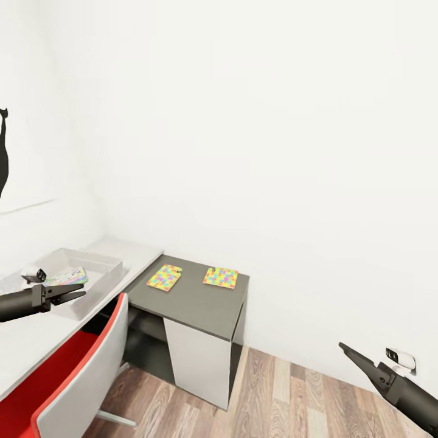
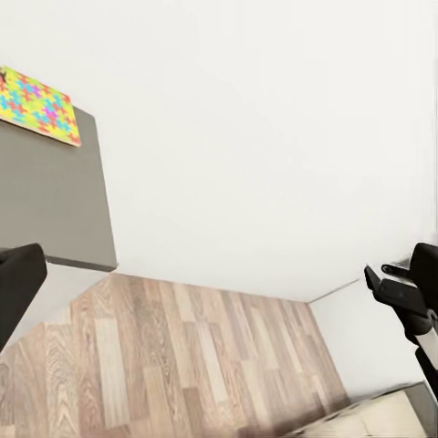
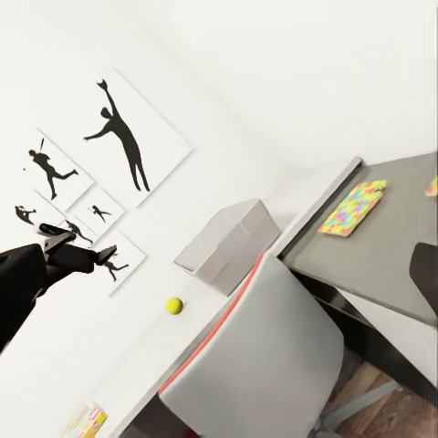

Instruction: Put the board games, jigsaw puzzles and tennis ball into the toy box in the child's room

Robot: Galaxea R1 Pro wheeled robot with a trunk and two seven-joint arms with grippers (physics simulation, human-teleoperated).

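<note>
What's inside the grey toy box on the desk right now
One flat colourful printed box lies inside the toy box. The left gripper hangs in front of the near part, so anything there is hidden.

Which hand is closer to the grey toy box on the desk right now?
Left. The left hand hovers well short of the toy box, in front of it in my head view. The right hand hangs far off, above the wood floor beyond the dark cabinet.
</note>
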